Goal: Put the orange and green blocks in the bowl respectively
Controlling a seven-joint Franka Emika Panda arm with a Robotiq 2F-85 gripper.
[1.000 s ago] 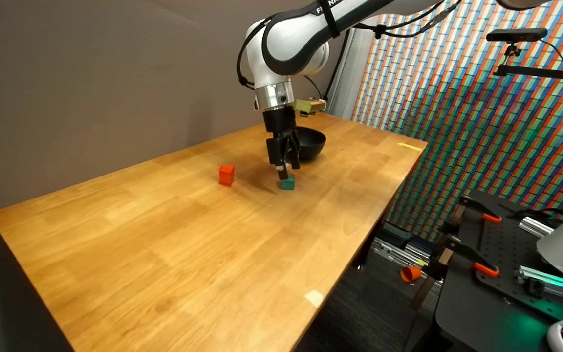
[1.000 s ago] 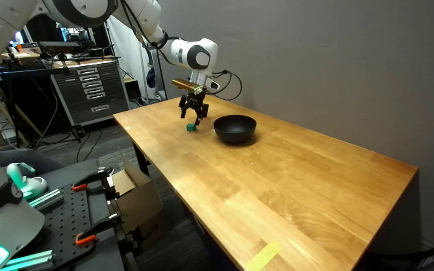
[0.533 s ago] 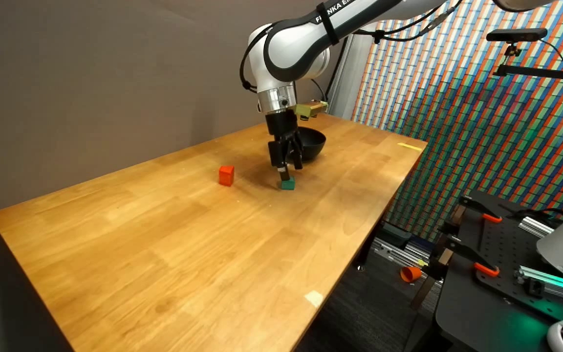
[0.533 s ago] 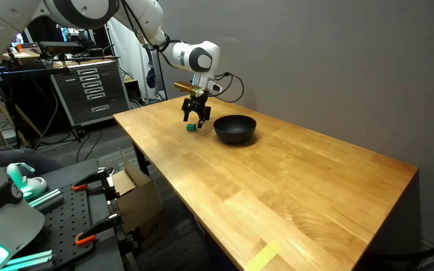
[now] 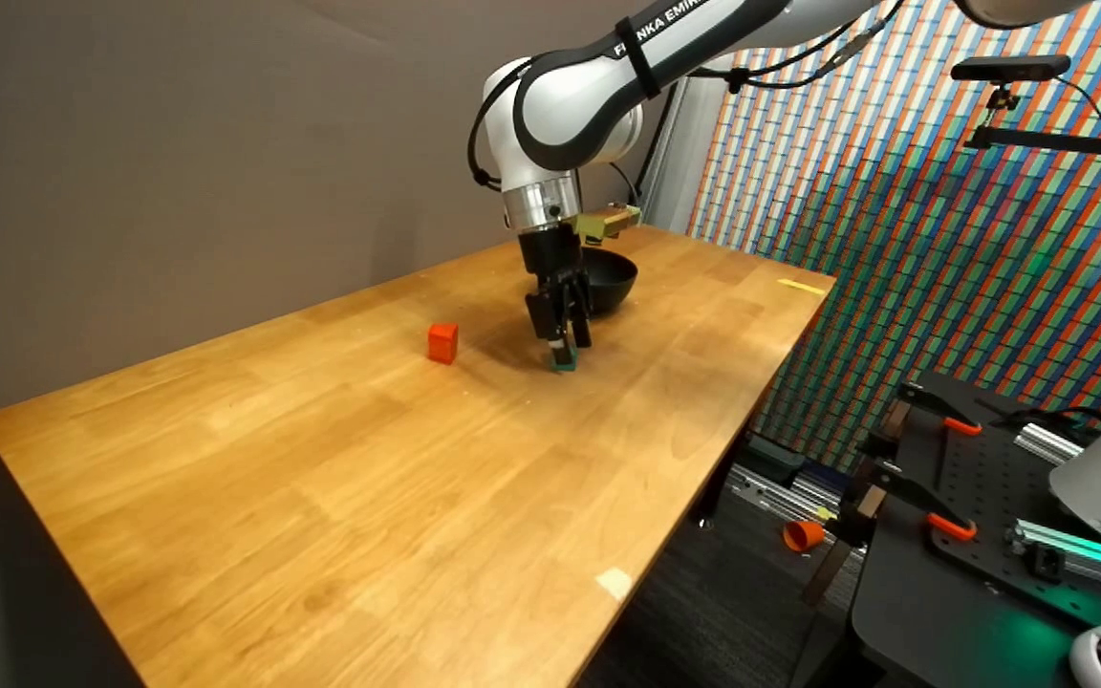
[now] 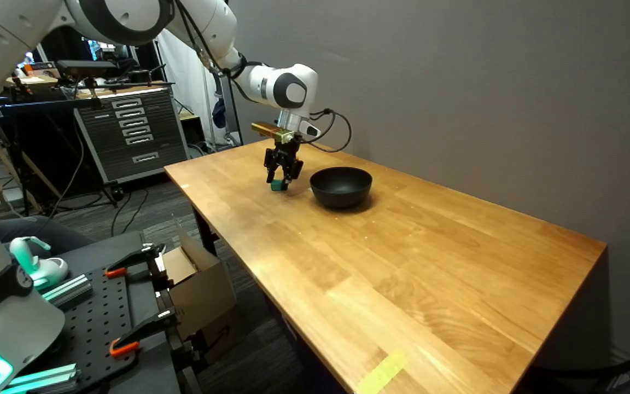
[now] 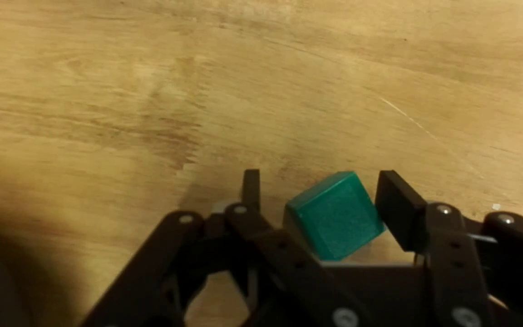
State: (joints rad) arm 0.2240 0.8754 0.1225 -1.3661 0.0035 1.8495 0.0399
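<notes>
Sitting outside the upright black bowl [image 6: 340,192], the green block [image 7: 341,220] lies within the parted gripper [image 7: 320,193].

Round black bowl [image 5: 614,280], square green block [image 5: 570,365]: partly hidden
In an exterior view, the black claw [image 5: 572,349] covers the bowl's nine-o'clock side.

Green block [image 7: 341,215] between fingers [image 7: 402,213], gap one side; bowl [image 6: 340,189] near pincer [image 6: 277,184]; bare tabletop [image 5: 498,361] toward orange block [image 5: 442,343]

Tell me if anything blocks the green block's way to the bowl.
Only one of the fingers stands between the green block and the bowl, as an exterior view shows; nothing else visible is in the way.
</notes>
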